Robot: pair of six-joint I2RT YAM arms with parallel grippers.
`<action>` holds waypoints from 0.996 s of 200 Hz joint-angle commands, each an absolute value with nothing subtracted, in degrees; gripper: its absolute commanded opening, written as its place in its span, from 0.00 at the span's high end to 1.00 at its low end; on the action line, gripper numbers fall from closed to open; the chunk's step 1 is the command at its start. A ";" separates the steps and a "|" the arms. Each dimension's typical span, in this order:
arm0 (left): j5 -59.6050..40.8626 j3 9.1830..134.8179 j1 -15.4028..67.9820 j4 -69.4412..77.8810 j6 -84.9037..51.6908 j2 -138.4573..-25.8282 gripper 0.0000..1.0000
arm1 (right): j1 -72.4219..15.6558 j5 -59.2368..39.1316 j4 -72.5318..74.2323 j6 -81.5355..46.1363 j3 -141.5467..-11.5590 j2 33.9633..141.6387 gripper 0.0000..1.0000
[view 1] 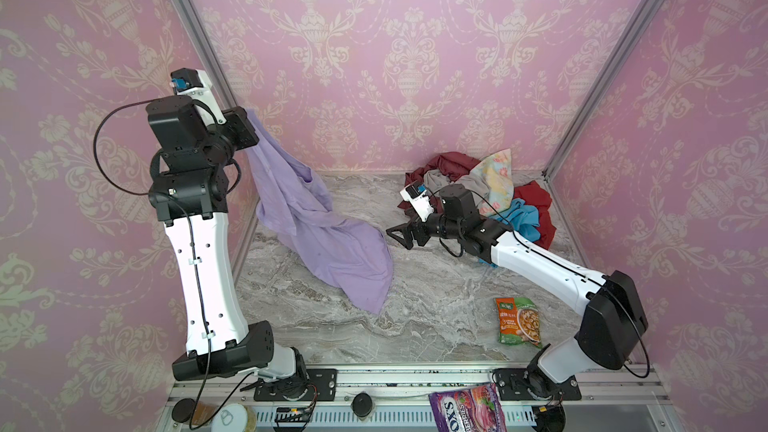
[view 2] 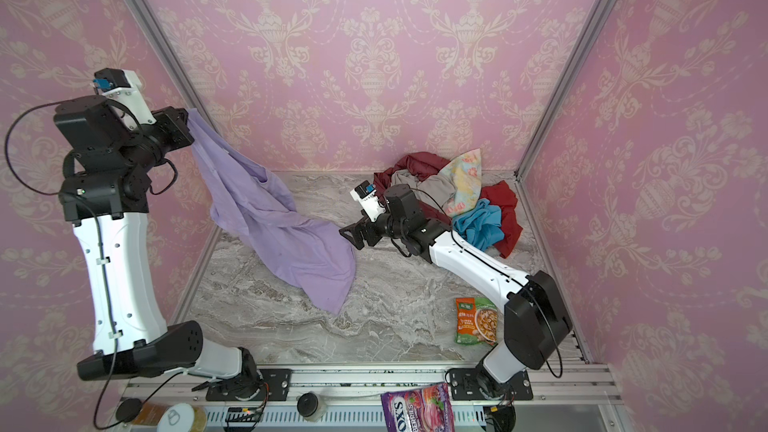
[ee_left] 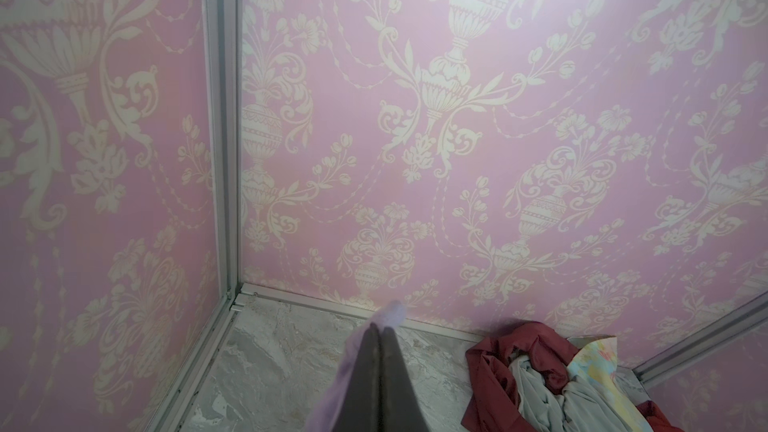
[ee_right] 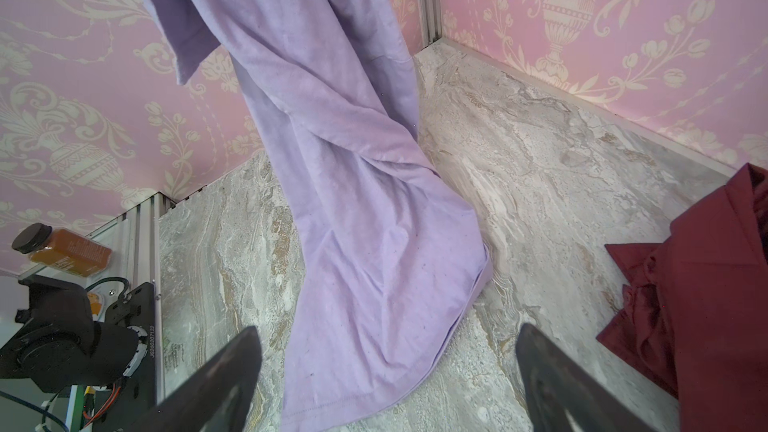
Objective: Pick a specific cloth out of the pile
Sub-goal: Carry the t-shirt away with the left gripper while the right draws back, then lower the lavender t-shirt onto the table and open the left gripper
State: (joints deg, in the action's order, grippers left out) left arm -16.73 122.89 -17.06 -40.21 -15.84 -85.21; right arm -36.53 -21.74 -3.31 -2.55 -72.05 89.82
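Marble tabletop (view 1: 332, 326), purple "BERRIES" pouch (view 2: 417, 409), left gripper (ee_left: 382, 328) clamping cloth (view 1: 328, 243)

The cloth (view 1: 328, 243) is seen in plain pale lavender. In the pile (view 1: 490, 189), shiny maroon, teal blue and grey-beige are mixed with a pastel floral print piece (view 1: 496, 176) in yellow, pink and pale blue. The walls (view 1: 415, 35) are papered pink with cream urns and scrolls. The tabletop (view 1: 415, 305) is veined in grey marble; the snack packet (view 1: 519, 322) is printed green and orange.
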 commanded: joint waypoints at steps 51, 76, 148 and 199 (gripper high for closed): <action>-21.58 133.44 -23.29 -43.07 -14.53 -94.30 1.00 | -37.64 -19.68 -3.24 -0.17 -76.67 92.70 0.04; -23.37 134.14 -23.08 -43.30 -16.06 -95.77 1.00 | -37.70 -18.21 -3.83 0.48 -77.09 92.35 0.04; -20.35 104.60 -11.11 -31.83 -20.38 -79.19 1.00 | -37.70 -14.67 -1.12 -0.80 -71.53 88.67 0.04; -16.14 90.94 1.19 -23.63 -28.30 -72.49 1.00 | -37.62 -12.09 -0.89 -0.79 -68.03 85.61 0.04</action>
